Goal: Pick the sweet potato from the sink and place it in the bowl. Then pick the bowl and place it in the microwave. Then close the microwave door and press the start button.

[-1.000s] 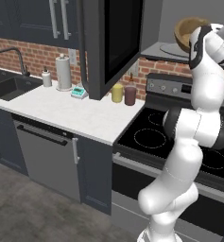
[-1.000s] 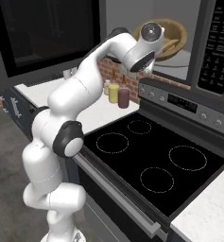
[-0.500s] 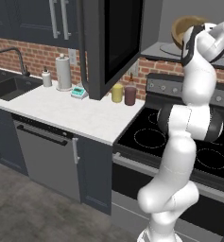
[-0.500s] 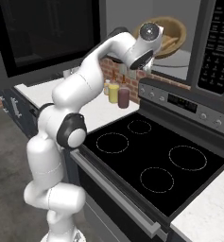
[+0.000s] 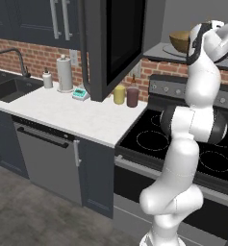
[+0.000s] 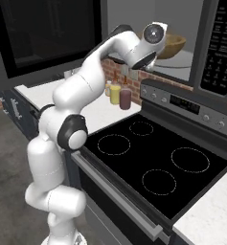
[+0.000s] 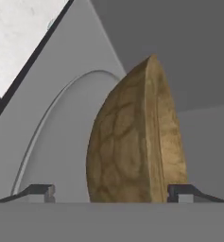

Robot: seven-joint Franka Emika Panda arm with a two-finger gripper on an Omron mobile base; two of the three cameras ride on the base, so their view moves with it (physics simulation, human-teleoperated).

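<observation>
The wooden bowl rests on the round grey turntable inside the microwave, and is also seen past the hand from the bases. My gripper is open, with its fingertips spread to either side of the bowl. There is a gap on one side, and the other tip is close by the rim. The microwave door stands swung open to the left. The sink lies at the far left. The sweet potato is hidden.
A yellow jar and a dark jar stand at the counter's back by the stove. A paper towel roll and a small teal object sit further left. The open door hangs over the counter.
The jaws have spread apart off the bowl, which stays on the turntable. The arm's elbow has risen and straightened while the hand stays at the microwave's mouth.
</observation>
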